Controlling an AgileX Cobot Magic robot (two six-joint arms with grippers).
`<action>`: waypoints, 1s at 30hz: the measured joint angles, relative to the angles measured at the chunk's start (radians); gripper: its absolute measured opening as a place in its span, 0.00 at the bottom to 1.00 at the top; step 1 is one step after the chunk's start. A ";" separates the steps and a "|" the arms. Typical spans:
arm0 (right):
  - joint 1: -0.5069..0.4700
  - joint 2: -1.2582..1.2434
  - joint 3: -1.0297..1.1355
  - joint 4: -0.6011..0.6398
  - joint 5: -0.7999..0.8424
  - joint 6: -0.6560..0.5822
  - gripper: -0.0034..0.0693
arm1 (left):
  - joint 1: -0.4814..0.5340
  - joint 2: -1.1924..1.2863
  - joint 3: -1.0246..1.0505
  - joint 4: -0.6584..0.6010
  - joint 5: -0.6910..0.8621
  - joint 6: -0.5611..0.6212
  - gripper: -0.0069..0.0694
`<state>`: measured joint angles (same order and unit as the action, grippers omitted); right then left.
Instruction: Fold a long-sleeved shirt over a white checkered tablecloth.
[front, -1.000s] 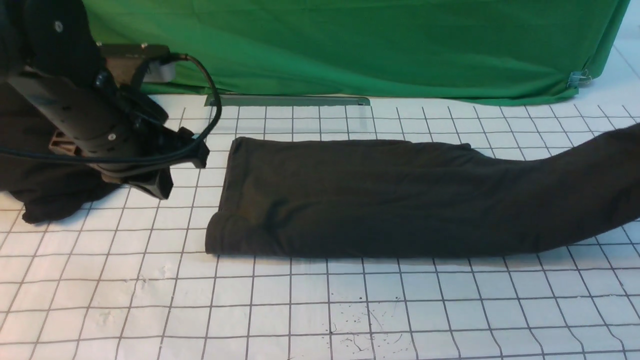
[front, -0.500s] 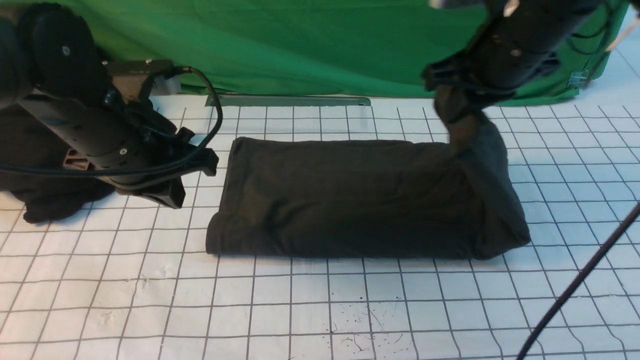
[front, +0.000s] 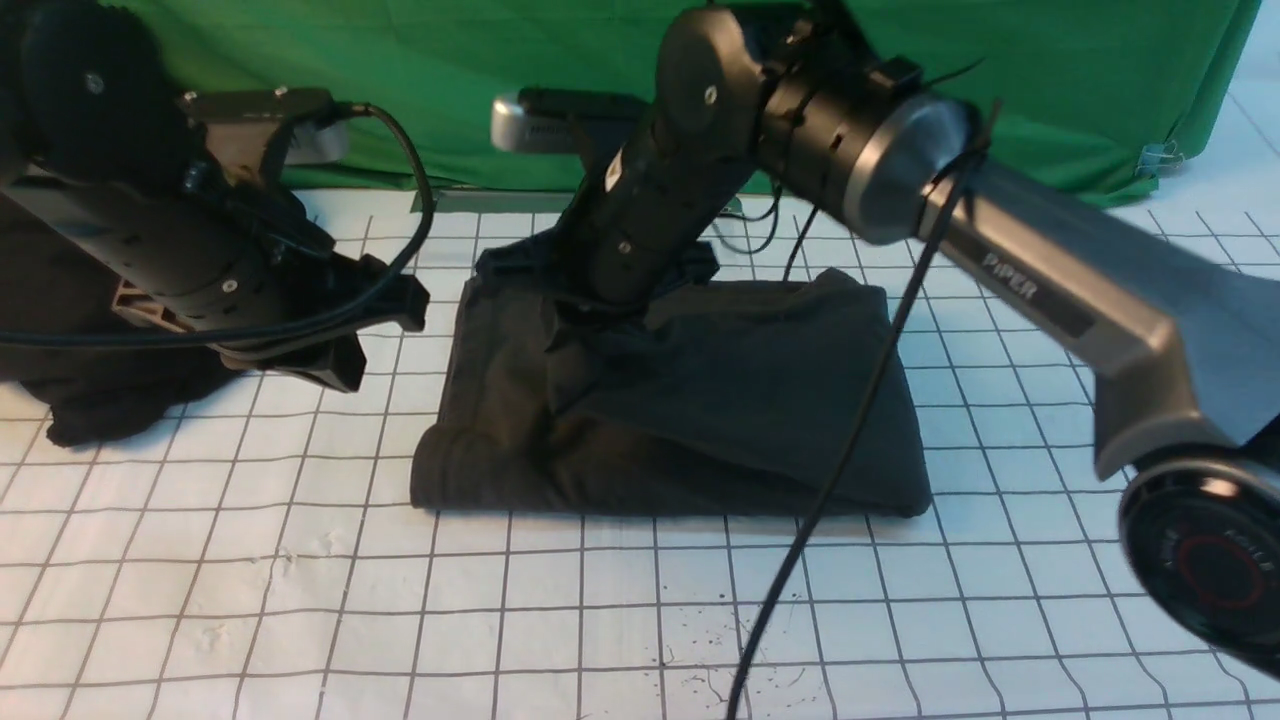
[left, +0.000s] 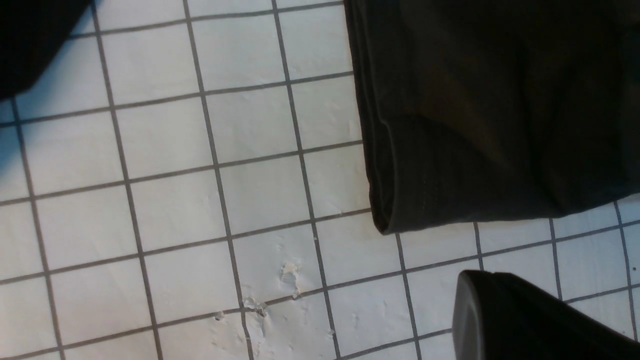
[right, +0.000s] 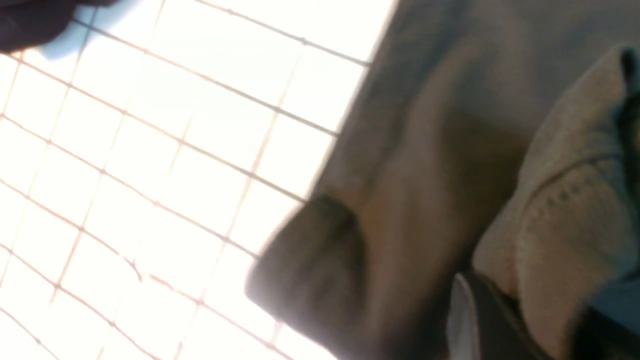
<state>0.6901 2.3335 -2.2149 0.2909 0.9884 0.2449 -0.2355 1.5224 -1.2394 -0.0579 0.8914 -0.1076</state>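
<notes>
The shirt (front: 720, 400) is laid in the middle of the front view, on the tablecloth (front: 300, 600), and is already gathered into a thick band. Its right end is doubled over toward the left, so the last fold is judged to be nearly done. The right jaws are clenched on the folded edge at the upper left of the shirt, where the cloth is drawn up in a peak. This edge is not yet released and flattened. The left jaws are clenched on nothing, just left of the shirt.

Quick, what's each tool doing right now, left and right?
Left tool: closed, holding nothing, beside the long-sleeved shirt.
Right tool: closed on a folded-over edge of the long-sleeved shirt.
</notes>
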 joint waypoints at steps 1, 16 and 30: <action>0.006 0.013 -0.002 0.013 -0.015 0.000 0.14 | 0.000 -0.001 0.000 0.000 0.001 0.000 0.09; 0.002 0.055 -0.221 0.061 0.152 -0.218 0.69 | 0.001 -0.001 0.000 -0.004 0.000 0.000 0.09; -0.226 -0.236 0.204 -0.116 0.223 -0.298 0.05 | -0.021 0.158 -0.110 -0.271 -0.070 0.166 0.09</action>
<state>0.4642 2.0979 -2.0110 0.1750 1.2117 -0.0531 -0.2563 1.6806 -1.3494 -0.3291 0.8211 0.0579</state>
